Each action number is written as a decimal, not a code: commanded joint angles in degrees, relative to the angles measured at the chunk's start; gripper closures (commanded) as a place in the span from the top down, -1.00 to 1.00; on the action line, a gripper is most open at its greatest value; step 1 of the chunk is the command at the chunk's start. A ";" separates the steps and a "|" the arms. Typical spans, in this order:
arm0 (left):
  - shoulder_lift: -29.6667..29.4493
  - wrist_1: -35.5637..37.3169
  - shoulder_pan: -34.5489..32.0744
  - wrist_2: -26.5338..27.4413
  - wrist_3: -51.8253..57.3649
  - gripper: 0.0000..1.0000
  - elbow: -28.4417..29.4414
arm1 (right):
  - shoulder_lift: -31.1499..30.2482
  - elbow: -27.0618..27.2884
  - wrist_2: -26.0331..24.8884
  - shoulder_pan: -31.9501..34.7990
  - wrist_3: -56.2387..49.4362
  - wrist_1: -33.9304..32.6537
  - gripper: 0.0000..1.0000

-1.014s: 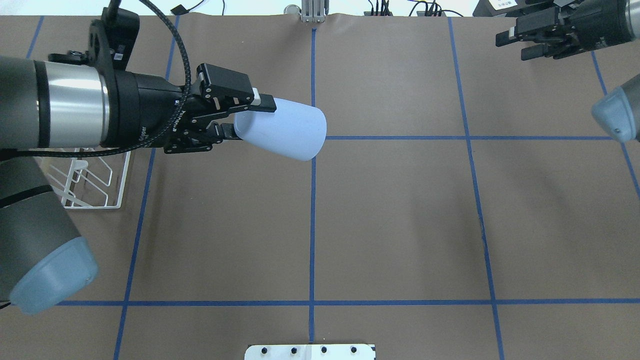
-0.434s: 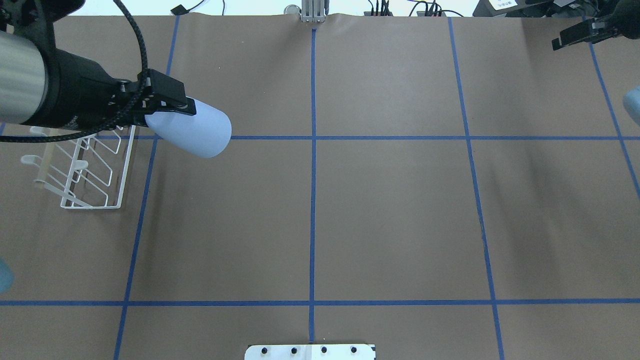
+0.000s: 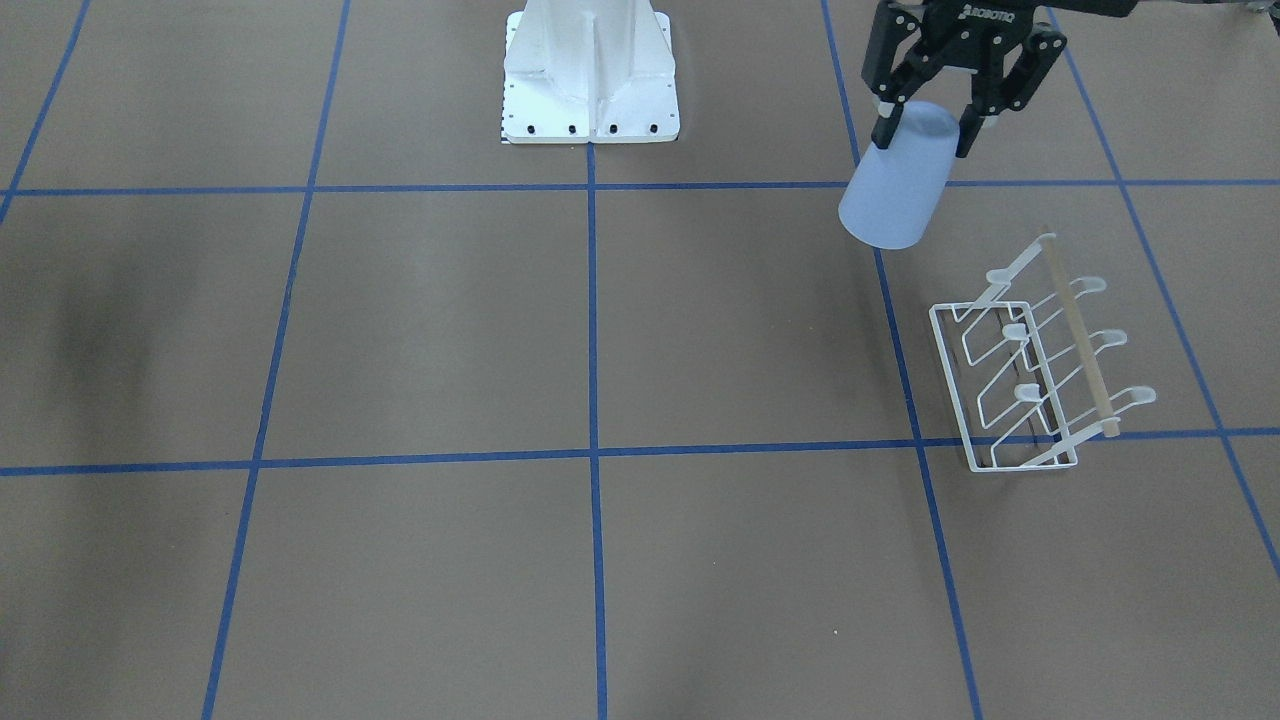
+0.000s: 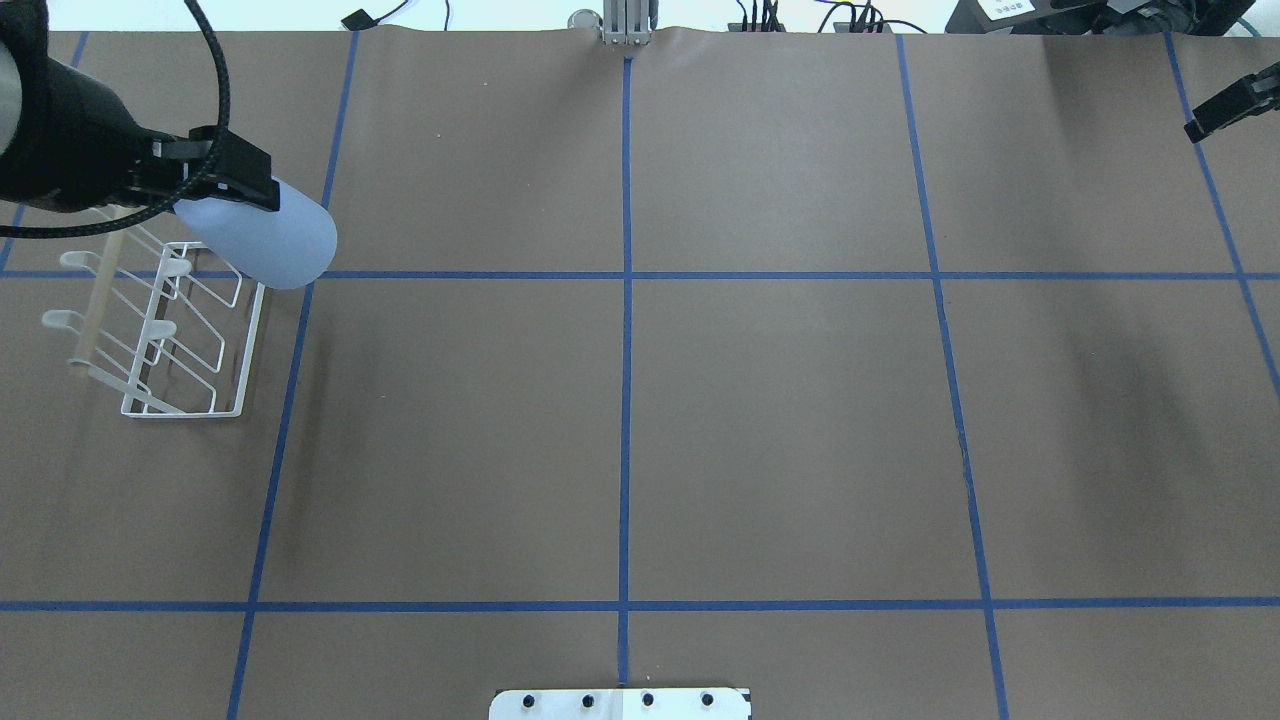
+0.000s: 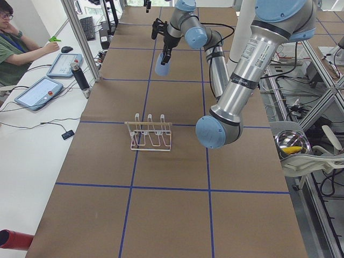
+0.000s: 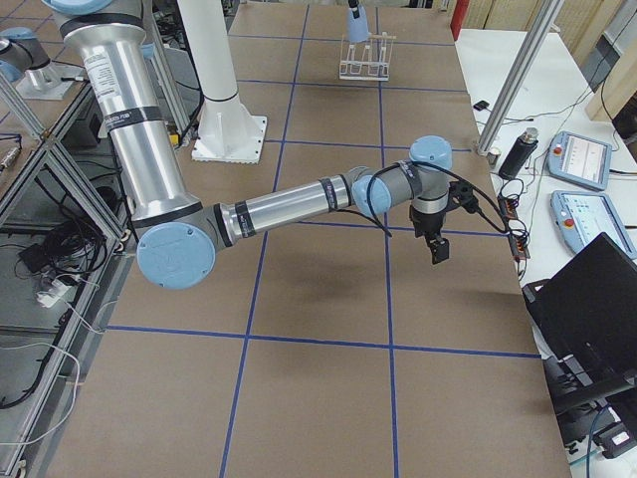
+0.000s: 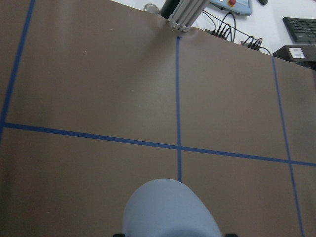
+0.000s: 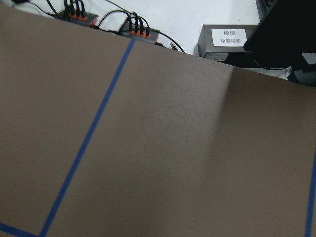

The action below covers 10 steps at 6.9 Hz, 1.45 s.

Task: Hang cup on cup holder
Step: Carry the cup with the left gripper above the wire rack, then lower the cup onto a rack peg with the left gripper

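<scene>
A pale blue cup [image 3: 895, 190] hangs tilted in the air, its narrow base between the fingers of my left gripper [image 3: 925, 125], which is shut on it. From overhead, the cup [image 4: 265, 235] overlaps the far right corner of the cup holder [image 4: 182, 413], a white wire rack standing on the table. The front-facing view puts the cup holder [image 3: 1079, 337] apart from the cup, farther from the robot. The left wrist view shows only the cup [image 7: 170, 210] over bare table. My right gripper [image 4: 1230, 102], at the far right edge, is open.
The white base plate [image 3: 590, 110] of a stand sits at the table's near middle edge. Blue tape lines cross the brown table. A person [image 5: 16, 43] sits at a side desk with tablets [image 5: 37, 91] beyond the far edge. An aluminium post [image 4: 625, 25] stands there too.
My left arm has carried the cup leftward from near the table's centre to the rack's corner. My right gripper has drawn back to the right, almost out of the overhead view.
</scene>
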 commanded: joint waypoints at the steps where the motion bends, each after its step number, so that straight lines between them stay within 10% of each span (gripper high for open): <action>1: -0.33 4.34 -7.39 -7.25 11.49 -1.00 6.26 | 0.51 0.40 0.90 1.60 -9.09 -14.63 1.00; 5: -4.11 3.38 -14.00 -13.44 25.57 -1.00 27.10 | -1.24 1.19 3.28 2.05 -9.13 -16.10 1.00; 10: -4.90 -3.65 -14.37 -15.29 26.04 -1.00 35.30 | -1.94 1.02 6.45 2.05 -9.13 -16.01 1.00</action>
